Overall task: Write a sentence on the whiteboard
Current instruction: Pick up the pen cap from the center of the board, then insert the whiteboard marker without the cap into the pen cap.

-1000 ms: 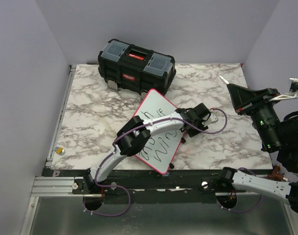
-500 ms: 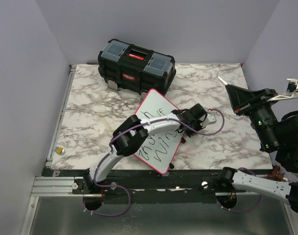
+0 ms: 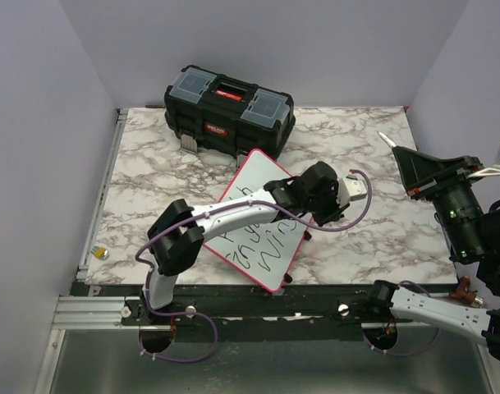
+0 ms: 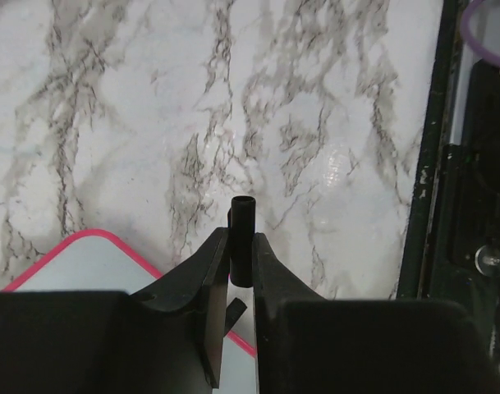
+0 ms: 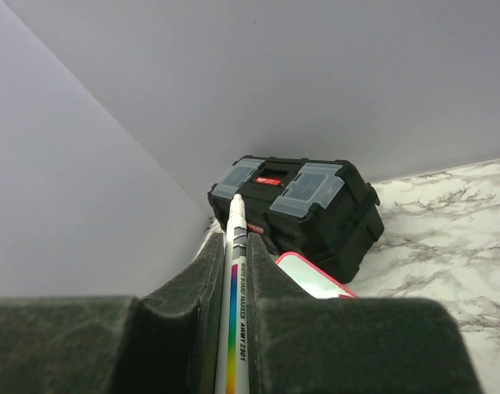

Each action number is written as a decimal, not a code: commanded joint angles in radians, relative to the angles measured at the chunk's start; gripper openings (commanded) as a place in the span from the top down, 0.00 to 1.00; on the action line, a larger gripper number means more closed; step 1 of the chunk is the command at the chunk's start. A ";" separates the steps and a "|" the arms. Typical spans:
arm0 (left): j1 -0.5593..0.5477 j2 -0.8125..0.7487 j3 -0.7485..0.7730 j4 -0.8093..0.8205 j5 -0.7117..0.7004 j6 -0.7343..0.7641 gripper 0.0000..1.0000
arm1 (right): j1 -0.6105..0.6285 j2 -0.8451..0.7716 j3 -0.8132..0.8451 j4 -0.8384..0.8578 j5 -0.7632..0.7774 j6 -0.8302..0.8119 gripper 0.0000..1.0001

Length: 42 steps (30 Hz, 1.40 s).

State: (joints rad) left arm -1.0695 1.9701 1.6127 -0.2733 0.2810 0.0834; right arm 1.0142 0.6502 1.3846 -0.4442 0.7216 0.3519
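The whiteboard, white with a red rim, lies tilted in the middle of the marble table. The sentence is in black marker and my left arm hides part of it. My left gripper hovers by the board's right edge, shut on a small black cap that stands up between its jaws. One corner of the whiteboard shows below it. My right gripper is raised at the right, away from the board. It is shut on a white marker with a rainbow stripe, whose tip points toward the far left.
A black toolbox with a red latch stands at the back of the table, just behind the board, and shows as the toolbox in the right wrist view. A small yellow and silver object lies near the left edge. A black rail runs along the near edge.
My left gripper closed on the black cap. The left arm's elbow swung left and the wrist drew slightly back over the board. The right arm drifted right with the marker.
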 commanded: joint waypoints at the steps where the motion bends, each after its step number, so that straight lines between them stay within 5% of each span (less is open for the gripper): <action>1: -0.007 -0.108 -0.040 0.025 0.054 0.033 1.00 | 0.002 -0.002 0.008 -0.039 0.013 0.017 0.99; 11: 0.021 -0.341 -0.143 -0.117 0.048 0.087 1.00 | 0.002 -0.001 -0.002 -0.079 -0.055 0.061 0.99; 32: 0.113 -0.838 -0.447 -0.210 -0.123 0.157 1.00 | 0.002 0.123 -0.102 -0.187 -0.492 0.121 0.99; 42: 0.134 -1.074 -0.648 -0.038 -0.131 0.173 1.00 | 0.002 0.183 -0.197 -0.086 -0.714 0.118 0.99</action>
State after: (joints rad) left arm -0.9447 0.9718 1.0420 -0.4187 0.1612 0.2382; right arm 1.0142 0.8181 1.2125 -0.5911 0.1543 0.4744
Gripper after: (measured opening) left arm 0.143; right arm 0.126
